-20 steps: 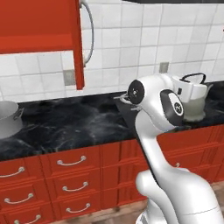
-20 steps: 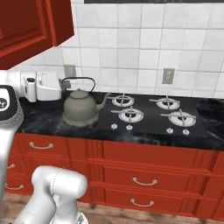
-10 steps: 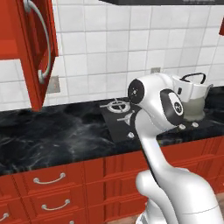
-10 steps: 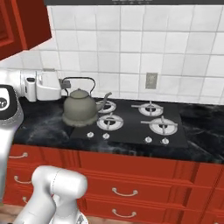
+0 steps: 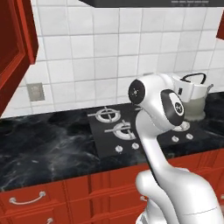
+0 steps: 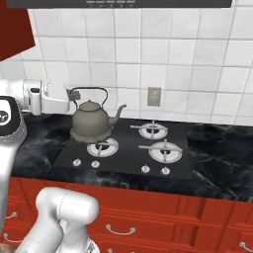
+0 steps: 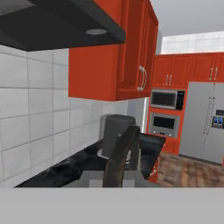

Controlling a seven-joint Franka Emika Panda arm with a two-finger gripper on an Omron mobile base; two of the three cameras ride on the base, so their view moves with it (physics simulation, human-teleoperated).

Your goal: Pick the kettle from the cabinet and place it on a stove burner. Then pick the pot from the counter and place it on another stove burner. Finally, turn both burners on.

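Base has driven right, stove (image 6: 123,148) now centred; jaws still clenched on kettle (image 6: 91,122) handle, hovering near the burners (image 6: 103,147), ready to lower.

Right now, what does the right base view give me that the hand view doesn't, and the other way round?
Right base view: the whole kettle, held by its handle in the claw over the cooktop's left side, plus burners, knobs and a wall outlet. Hand view: a dark grey cylinder on the counter, microwave and fridge beyond. Both: the hood, red cabinets, the kettle's black handle, white tiles, black counter.
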